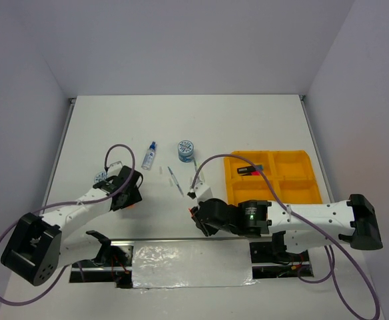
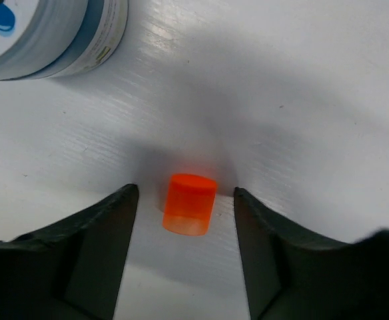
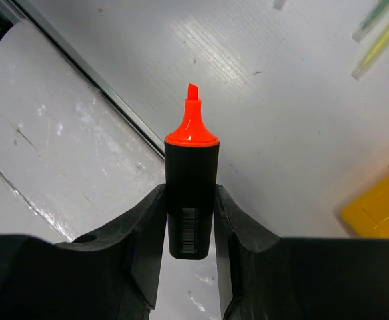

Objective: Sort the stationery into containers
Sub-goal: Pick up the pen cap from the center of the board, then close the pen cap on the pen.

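Our left gripper (image 2: 184,195) is open, with the orange cap (image 2: 190,203) lying on its side on the table (image 2: 301,100) midway between its fingers and touching neither. We judge the step is to take the cap, so we should close evenly on its round sides (it looks light, and a one-sided touch could roll it). Our right gripper (image 3: 190,191) is clamped on the black highlighter (image 3: 191,173), whose bare orange tip points out beyond the fingertips, with the tray (image 3: 381,207) off to their right. The white table is glossy and faintly streaked, a round pot (image 2: 54,33) stands beyond the left finger, and plain pale walls (image 1: 181,40) enclose it.
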